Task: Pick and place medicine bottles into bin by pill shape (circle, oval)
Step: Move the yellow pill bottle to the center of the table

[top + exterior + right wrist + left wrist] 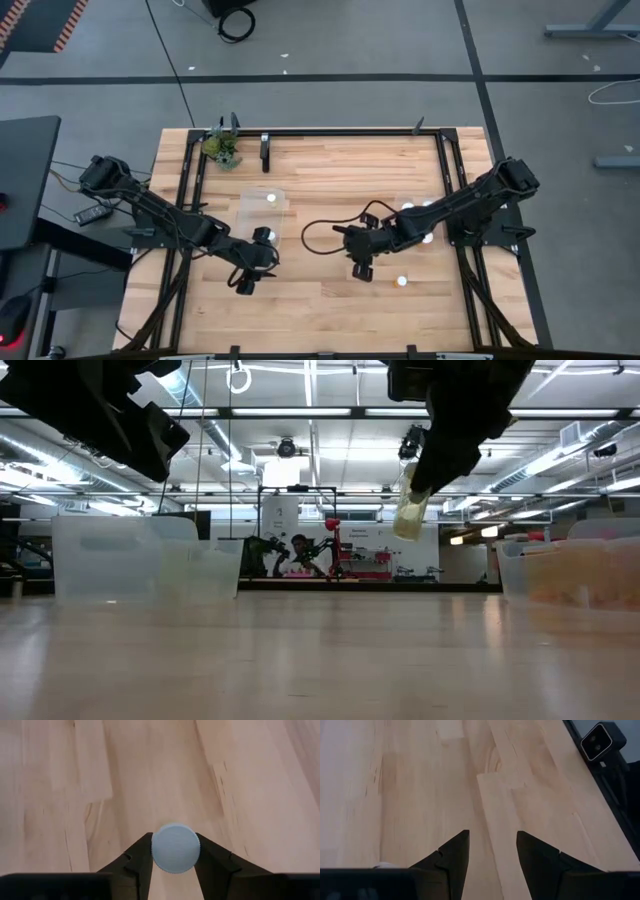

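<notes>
Gripping white ridged-cap bottle, right gripper

We are finding readable text on the far wall in the low view: a sign reading "General Robotics".

The right gripper hangs above the table, jaws clamped on a round white ribbed cap between them. The left gripper hovers low, jaws parted.
</notes>
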Controlling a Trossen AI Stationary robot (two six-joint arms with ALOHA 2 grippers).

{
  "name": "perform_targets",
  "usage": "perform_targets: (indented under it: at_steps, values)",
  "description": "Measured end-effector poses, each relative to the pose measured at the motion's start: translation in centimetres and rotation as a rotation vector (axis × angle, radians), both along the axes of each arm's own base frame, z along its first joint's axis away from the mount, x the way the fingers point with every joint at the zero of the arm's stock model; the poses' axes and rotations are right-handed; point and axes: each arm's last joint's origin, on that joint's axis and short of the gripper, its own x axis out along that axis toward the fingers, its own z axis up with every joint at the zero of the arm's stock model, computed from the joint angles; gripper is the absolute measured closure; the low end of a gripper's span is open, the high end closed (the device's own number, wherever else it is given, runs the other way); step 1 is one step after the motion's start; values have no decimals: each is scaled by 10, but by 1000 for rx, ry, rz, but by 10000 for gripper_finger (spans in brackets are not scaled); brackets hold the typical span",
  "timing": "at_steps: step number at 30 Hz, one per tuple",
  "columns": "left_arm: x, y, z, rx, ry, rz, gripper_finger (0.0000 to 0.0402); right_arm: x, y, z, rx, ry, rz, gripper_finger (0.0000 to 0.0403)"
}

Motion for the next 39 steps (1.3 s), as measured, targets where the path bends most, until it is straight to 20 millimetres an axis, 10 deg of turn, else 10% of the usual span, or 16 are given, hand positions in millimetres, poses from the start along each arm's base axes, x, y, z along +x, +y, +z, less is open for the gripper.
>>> perform_targets:
  at_steps: [17, 31, 39]
  values:
    - [-1, 0, -1, 10, 7, -6, 230, 14, -13, 9, -19, -105, 24, 267]
    - [-4, 1, -4, 4, 55, 16, 230, 88, -32, 21, -181, 42, 147, 267]
    - [-9, 1, -8, 6, 116, 34, 230, 92, -42, 18, -150, 65, 174, 267]
